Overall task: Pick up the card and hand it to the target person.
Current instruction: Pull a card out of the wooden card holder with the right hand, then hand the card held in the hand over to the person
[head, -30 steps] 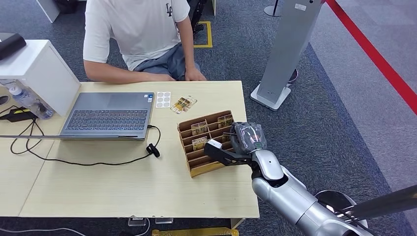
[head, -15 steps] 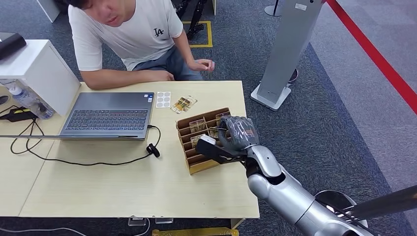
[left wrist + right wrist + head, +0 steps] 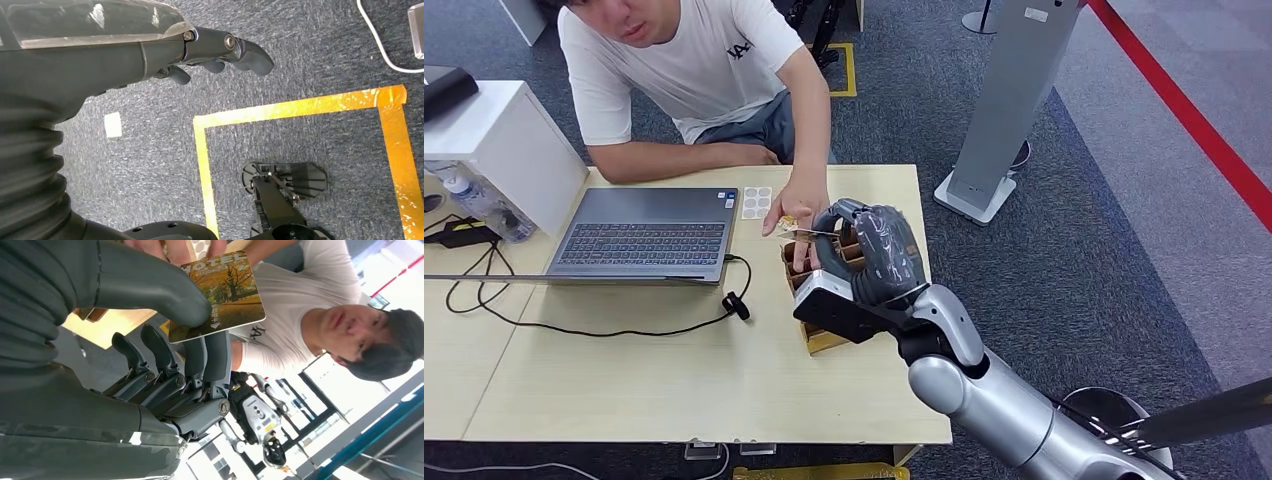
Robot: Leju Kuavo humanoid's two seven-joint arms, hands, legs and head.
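The robot's right hand was raised above a wooden card rack on a light wooden table. Its thumb and fingers were pinched on a card printed with an autumn tree, held out toward a seated person in a white shirt. The person's hand reached across the table and touched the card's far edge. The left hand hung over grey carpet, its fingers loosely curled with nothing in them. A laptop lay on the table near the person.
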